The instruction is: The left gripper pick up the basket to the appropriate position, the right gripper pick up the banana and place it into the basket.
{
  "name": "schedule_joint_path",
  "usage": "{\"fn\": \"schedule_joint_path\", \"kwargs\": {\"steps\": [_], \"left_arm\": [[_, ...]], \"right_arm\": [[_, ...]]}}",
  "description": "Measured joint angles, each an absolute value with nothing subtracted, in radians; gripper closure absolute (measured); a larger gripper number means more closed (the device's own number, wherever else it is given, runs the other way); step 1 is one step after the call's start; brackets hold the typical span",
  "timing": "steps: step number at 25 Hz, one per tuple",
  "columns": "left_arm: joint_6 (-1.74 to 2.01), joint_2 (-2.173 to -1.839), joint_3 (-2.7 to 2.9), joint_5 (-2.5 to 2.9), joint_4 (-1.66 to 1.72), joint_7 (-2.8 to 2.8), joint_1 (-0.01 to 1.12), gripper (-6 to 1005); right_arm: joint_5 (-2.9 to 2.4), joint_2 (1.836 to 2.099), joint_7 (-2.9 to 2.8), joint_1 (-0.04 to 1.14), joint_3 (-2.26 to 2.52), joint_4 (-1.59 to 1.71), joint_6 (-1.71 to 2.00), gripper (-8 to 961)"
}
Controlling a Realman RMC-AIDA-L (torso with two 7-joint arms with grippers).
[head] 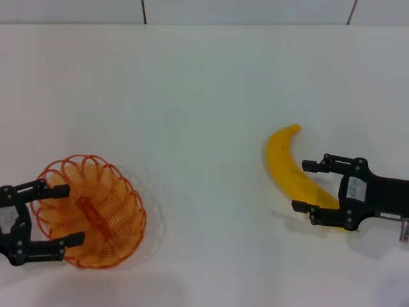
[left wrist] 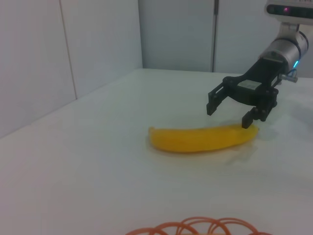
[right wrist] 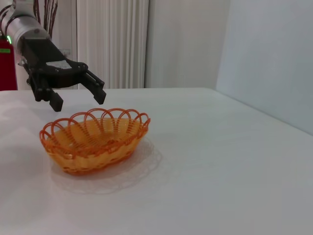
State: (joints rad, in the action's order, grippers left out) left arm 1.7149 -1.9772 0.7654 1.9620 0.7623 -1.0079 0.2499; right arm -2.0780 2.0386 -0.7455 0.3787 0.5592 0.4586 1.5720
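Observation:
The orange wire basket (head: 96, 214) stands on the white table at the near left; it also shows in the right wrist view (right wrist: 95, 139), and its rim shows in the left wrist view (left wrist: 195, 227). My left gripper (head: 74, 215) is open and straddles the basket's left end; the right wrist view shows this gripper (right wrist: 78, 101) hovering just above the rim. The yellow banana (head: 284, 163) lies on the table at the right, also seen in the left wrist view (left wrist: 195, 139). My right gripper (head: 300, 185) is open and hangs over the banana's near end, one finger on each side; in the left wrist view this gripper (left wrist: 229, 116) sits slightly above the fruit.
The white table (head: 204, 96) stretches between basket and banana, with its far edge against a pale panelled wall (head: 243, 9). A red object (right wrist: 6, 66) and white curtains stand beyond the table in the right wrist view.

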Motion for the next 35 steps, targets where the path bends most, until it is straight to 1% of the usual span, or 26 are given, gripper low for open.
{"fn": "schedule_joint_path", "kwargs": {"steps": [20,23,25,29,33,35], "left_arm": [[1.717,-1.977,0.754,1.946,0.762,-1.021,0.258,176],[1.721,-1.988,0.704,1.886,0.792,-1.151,0.295,184],[1.719,-1.989,0.699,1.886,0.859,-1.350,0.345,189],[1.715,-1.968,0.714,2.029,1.008,-1.719,0.462,199],[1.724,-1.911,0.768,2.308,1.093,-1.953,0.617,209],[1.729,-1.894,0.812,2.420,1.098,-1.986,0.672,213]], "right_arm": [[-2.078,2.039,-0.745,0.380,0.558,0.459,1.571,204],[-2.078,2.039,-0.745,0.380,0.558,0.459,1.571,205],[-2.077,2.038,-0.746,0.383,0.558,0.459,1.571,206],[-2.077,2.037,-0.749,0.399,0.559,0.459,1.571,207],[-2.079,2.037,-0.754,0.425,0.562,0.459,1.573,209],[-2.081,2.037,-0.755,0.439,0.564,0.459,1.579,209]]}}
